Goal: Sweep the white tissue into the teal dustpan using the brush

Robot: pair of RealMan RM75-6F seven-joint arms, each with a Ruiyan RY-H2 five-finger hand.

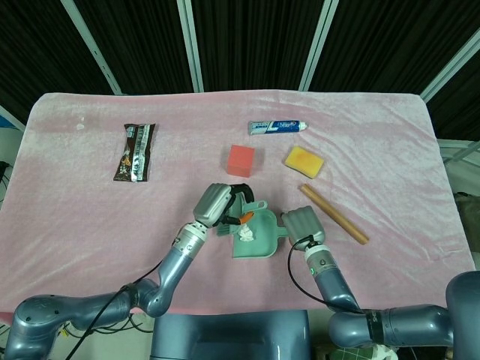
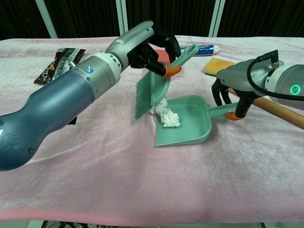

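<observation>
The teal dustpan (image 2: 192, 127) lies flat on the pink cloth, and my right hand (image 2: 233, 86) grips its handle from the right. The crumpled white tissue (image 2: 166, 116) sits at the pan's left rim, mostly inside it. My left hand (image 2: 142, 43) holds the teal brush (image 2: 151, 88) by its handle. The bristles hang tilted just above and left of the tissue. In the head view the left hand (image 1: 213, 204) is left of the dustpan (image 1: 261, 245), the tissue (image 1: 245, 234) shows inside the pan, and the right hand (image 1: 301, 223) is at its right.
A brown snack wrapper (image 1: 135, 152) lies at the far left. A red block (image 1: 241, 160), a toothpaste tube (image 1: 277, 127) and a yellow sponge (image 1: 304, 161) lie behind the dustpan. A wooden stick (image 1: 334, 214) lies just right of my right hand.
</observation>
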